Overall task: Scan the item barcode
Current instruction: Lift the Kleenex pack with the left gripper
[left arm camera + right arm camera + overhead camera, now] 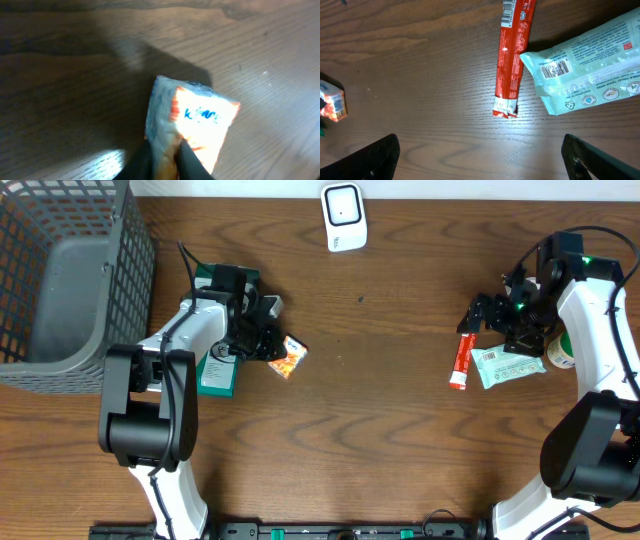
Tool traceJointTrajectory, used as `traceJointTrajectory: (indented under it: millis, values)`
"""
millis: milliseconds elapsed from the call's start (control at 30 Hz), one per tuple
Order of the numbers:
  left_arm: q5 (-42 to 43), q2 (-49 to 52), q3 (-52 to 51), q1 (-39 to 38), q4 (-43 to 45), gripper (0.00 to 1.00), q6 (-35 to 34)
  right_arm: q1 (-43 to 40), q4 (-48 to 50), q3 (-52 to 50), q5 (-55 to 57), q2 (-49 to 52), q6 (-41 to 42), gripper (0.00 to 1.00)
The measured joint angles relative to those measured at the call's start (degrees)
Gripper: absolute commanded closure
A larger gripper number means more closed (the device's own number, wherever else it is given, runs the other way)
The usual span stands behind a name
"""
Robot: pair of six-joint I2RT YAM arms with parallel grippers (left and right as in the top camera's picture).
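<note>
Wood below, film and plastic on top

We see a table point(400, 430) of dark brown wood with plain grain, mostly matt, with one pale patch of sheen in the left wrist view. The snack packet point(200, 120) is crinkled glossy film, orange and white. On the right, the red stick pack point(512, 55) looks smooth and shiny, and the wipes pack point(590, 60) touching it is soft, wrinkled plastic film with a duller gloss. The basket point(60, 280) at far left is matt grey plastic mesh. The scanner point(343, 217) at the far edge is smooth white plastic. The green box point(216, 375) on the left looks like printed card.
</note>
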Motion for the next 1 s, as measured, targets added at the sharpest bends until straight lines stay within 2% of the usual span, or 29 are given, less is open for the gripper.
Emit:
traceJointTrajectory:
  millis: [233,433,533,600,833,1000]
  values:
    - [9.5,0.0,0.9,2.2,-0.2,0.93,-3.6,0.0,0.0,0.0,0.1,0.0,0.0,0.01]
    - [32.3,-3.7,7.3,8.7,3.3,0.93,-11.2,0.0,-0.1,0.0,0.2,0.0,0.0,0.01]
    - [44.0,-6.8,9.6,11.5,9.5,0.93,-18.3,0.0,0.0,0.0,0.2,0.0,0.0,0.01]
    - [48.2,-8.4,10.1,11.9,10.3,0.93,-22.8,0.0,-0.1,0.0,0.2,0.0,0.0,0.01]
    - [53.5,-10.2,10.1,9.3,10.0,0.93,-36.0,0.0,-0.5,0.0,0.2,0.0,-0.1,0.01]
    - [54.1,-17.2,10.0,7.6,12.8,0.93,-43.0,0.0,-0.5,0.0,0.2,0.0,-0.5,0.01]
